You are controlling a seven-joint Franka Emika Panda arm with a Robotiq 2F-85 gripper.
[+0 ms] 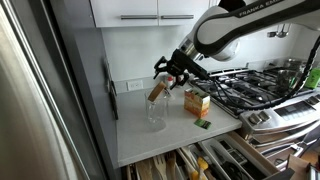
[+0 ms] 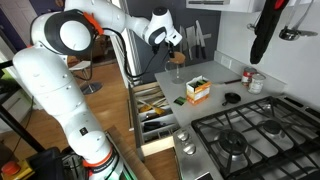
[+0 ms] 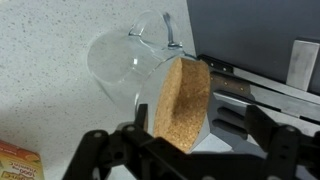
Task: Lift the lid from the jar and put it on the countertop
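**Pincer (image 3: 200, 125) open above the lid (image 3: 185, 102), tilted on the jar (image 3: 122, 60).**

Wrist view: the tan, cork-look lid is just past the two open jaws. It stands tilted on its edge with one flat face towards the camera. Just past the pincer stands the clear glass jar, its mouth open, on the speckled white table (image 3: 40, 70). In an exterior view the lid (image 1: 157, 92) rests slanted under the pincer (image 1: 170, 72), in the jar's mouth. A yellow-orange box (image 1: 196, 101) stands on the table (image 1: 140, 140) to one side of the pincer, apart from the jar. Farther on that side is the gas stove (image 1: 250, 85).
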